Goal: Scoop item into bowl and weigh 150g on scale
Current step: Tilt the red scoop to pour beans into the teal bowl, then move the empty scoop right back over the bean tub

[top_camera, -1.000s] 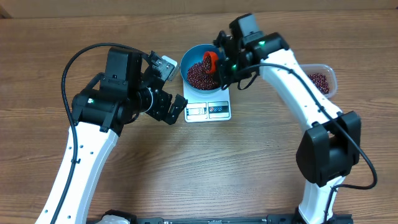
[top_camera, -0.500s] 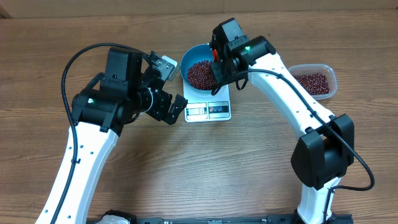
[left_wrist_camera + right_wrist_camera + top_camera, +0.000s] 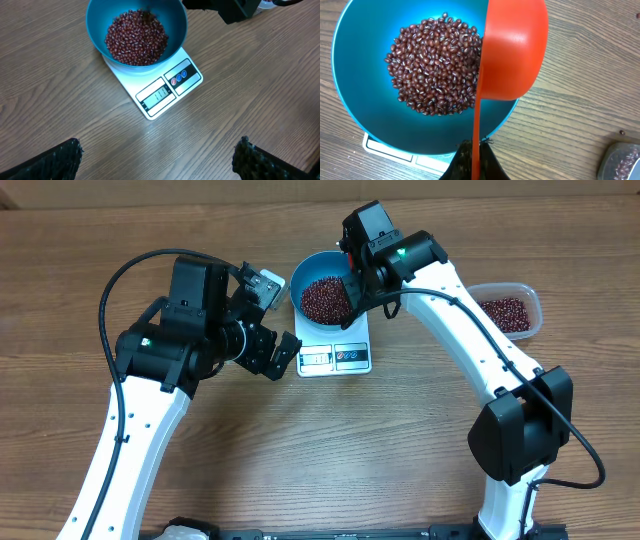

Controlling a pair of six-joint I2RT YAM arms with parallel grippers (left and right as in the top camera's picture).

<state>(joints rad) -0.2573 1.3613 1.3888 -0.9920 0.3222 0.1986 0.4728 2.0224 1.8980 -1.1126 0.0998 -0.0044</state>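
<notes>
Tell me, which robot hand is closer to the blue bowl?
Right. The right gripper holds the scoop over the bowl's edge; the left gripper hangs open beside the scale.

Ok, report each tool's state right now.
Left tool: open, holding nothing.
Right tool: shut on the scoop, over the bowl.

Overhead straight down, left wrist set back, right wrist close above, all share bowl [image 3: 175,22]
</notes>
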